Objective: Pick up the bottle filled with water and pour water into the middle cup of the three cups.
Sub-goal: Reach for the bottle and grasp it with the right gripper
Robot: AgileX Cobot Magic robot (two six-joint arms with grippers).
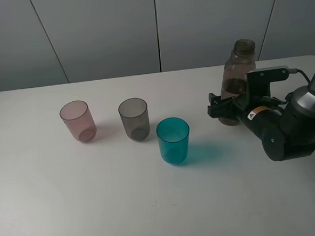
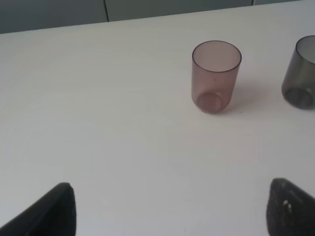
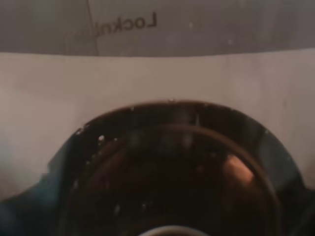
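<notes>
White surface [image 1: 71, 199] carrying all items, backed by grey wall panels [image 1: 102, 30]. The right arm [image 1: 293, 124], seen whole only in the high view, reaches in from the right edge. The bottle [image 1: 238, 74], smoky brown, uncapped and upright, stands on the surface at the right, well apart from the cups. In the right wrist view the bottle [image 3: 172, 172] fills the lower frame as a dark, blurred round mass, with a strip of surface [image 3: 49, 98] beyond it. Three cups stand upright in a loose row, none touching: the pink cup [image 1: 78, 121] on the left, the grey cup [image 1: 134, 119] in the middle, and the teal cup [image 1: 173, 140] on the right, set nearer the camera. The left wrist view shows the pink cup [image 2: 215, 77] entire and the grey cup [image 2: 300, 73] cut by the frame edge; the teal cup and bottle fall outside it. The right pincer [image 1: 224, 107] sits at the bottle's lower body with its fingers about it, though whether they press the plastic cannot be told from either view. The left pincer [image 2: 172, 216], visible only through its own camera, is spread wide over bare surface, holding nothing, with a dark fingertip [image 2: 56, 211] at each lower corner.
</notes>
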